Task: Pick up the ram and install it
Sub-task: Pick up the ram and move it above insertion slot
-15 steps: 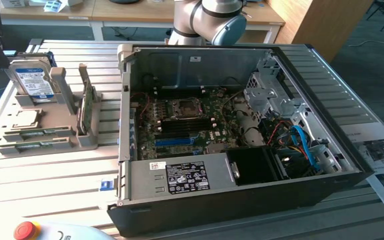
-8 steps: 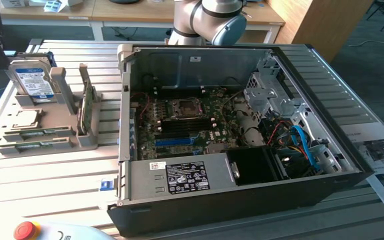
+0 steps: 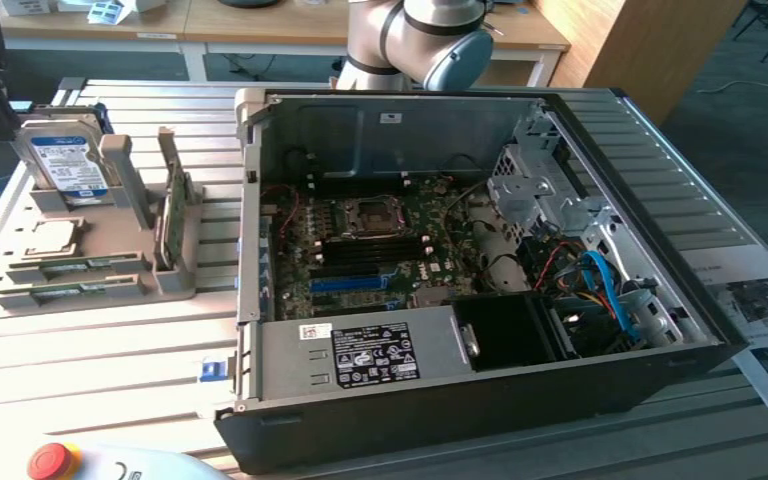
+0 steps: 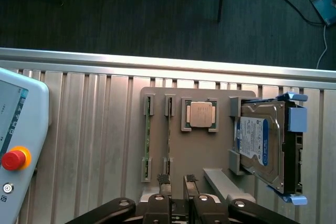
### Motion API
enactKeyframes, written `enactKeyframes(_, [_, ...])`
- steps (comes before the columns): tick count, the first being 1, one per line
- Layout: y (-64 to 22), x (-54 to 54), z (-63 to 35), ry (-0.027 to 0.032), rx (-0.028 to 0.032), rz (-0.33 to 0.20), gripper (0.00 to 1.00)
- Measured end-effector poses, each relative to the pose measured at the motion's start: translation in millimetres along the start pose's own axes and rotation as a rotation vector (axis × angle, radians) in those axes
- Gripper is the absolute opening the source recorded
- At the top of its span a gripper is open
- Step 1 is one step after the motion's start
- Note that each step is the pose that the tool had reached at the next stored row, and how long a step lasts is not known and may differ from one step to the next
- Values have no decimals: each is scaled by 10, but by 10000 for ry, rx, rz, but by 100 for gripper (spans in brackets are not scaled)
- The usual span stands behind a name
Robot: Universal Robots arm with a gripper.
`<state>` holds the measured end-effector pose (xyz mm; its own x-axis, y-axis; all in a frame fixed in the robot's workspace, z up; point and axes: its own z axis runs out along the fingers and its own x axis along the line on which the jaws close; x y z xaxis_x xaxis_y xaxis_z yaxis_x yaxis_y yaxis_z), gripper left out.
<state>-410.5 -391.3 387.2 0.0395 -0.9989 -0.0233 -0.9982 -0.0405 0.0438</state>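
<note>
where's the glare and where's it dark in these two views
Exterior view: sunlight washes out the slatted table; the computer case interior lies in shade. Wrist view: a bright strip glares along the table's edge rail; the floor beyond is dark.

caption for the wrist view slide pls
Gripper above a grey tray holding two ram sticks, a processor and a hard drive.
</note>
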Motion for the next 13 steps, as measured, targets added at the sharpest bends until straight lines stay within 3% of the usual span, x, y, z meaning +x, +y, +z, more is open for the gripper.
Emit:
enactKeyframes(4, [0,1,17,-1,3,-1,24])
enactKeyframes(13, [-7,6,175,-1,1,0,24])
